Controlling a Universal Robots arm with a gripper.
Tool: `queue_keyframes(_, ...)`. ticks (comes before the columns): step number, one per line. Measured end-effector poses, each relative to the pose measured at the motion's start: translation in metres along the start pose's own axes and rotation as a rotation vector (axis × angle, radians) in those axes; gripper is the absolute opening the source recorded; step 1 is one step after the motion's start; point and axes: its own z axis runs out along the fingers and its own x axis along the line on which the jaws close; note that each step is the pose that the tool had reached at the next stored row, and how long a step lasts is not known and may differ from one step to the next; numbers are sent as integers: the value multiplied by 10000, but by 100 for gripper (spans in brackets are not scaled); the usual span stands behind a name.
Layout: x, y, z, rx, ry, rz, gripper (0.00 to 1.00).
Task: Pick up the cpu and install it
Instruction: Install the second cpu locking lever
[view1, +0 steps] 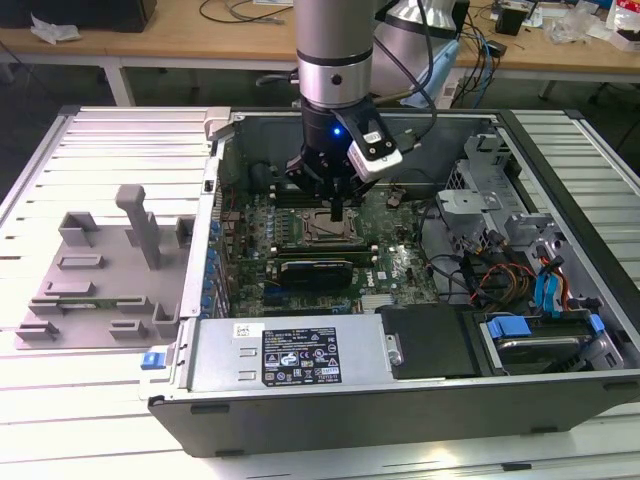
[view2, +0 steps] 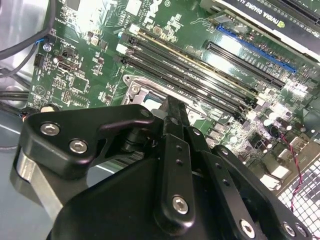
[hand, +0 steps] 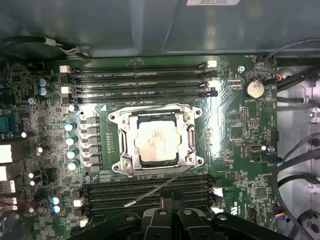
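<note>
The cpu (hand: 156, 143) lies flat in the metal-framed socket (hand: 192, 142) on the green motherboard (hand: 235, 125), its silvery-white top facing up and its edges square to the frame; memory slots (hand: 140, 75) run along two sides of the socket, just beside it. In the exterior view the arm reaches down into the open computer case (view1: 560, 140), and the gripper (view1: 337, 213) hangs directly over the socket (view1: 327, 230), close above it. In the second wrist view the black fingers (view2: 176, 120) look drawn together into one narrow blade pointing at the socket, with no gap to be seen between them and nothing held — the tips themselves are in view in front of the socket, though whether they touch the chip cannot be told. The cpu appears already seated, while the thin wire lever (hand: 155, 191) angles loose across the lower memory slots rather than lying latched. As for handling, the chip is judged light, stiff and smooth on top, yet delicate underneath — best taken by its opposite thin edges, kept level, and never pressed hard or slid sideways in the frame.
</note>
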Motion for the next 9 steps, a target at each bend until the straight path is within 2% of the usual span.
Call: queue_keyframes(9,2,-6,11,2,1,-1,11)
